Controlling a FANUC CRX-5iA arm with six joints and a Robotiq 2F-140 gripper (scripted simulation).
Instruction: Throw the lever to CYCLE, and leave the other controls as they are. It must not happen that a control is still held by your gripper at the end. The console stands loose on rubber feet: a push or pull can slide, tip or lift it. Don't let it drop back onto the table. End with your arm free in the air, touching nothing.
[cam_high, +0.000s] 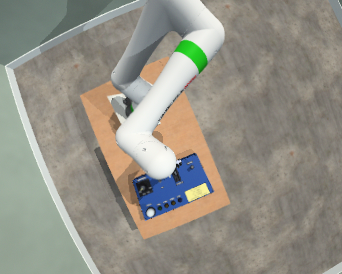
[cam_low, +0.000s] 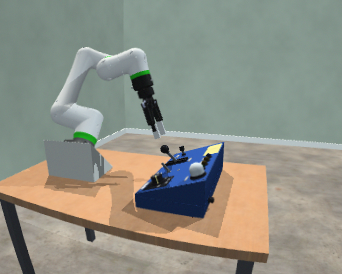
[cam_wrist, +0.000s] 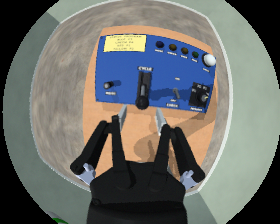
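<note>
A blue sloped console (cam_low: 182, 182) stands on the wooden table (cam_low: 140, 200). Its black ball-topped lever (cam_low: 169, 154) rises from a slot in the panel's middle; it also shows in the wrist view (cam_wrist: 143, 91) and in the overhead view (cam_high: 178, 177). My gripper (cam_low: 158, 131) hangs in the air above the lever, apart from it, fingers partly open with nothing between them. In the wrist view the gripper's fingertips frame the near end of the lever.
The panel also carries a white dome button (cam_low: 196, 170), a row of small dark buttons (cam_wrist: 176, 50), a yellow label (cam_wrist: 125, 42), a small knob (cam_wrist: 109, 85) and a black switch block (cam_wrist: 200, 95). The robot's grey base (cam_low: 74, 160) stands at the table's left.
</note>
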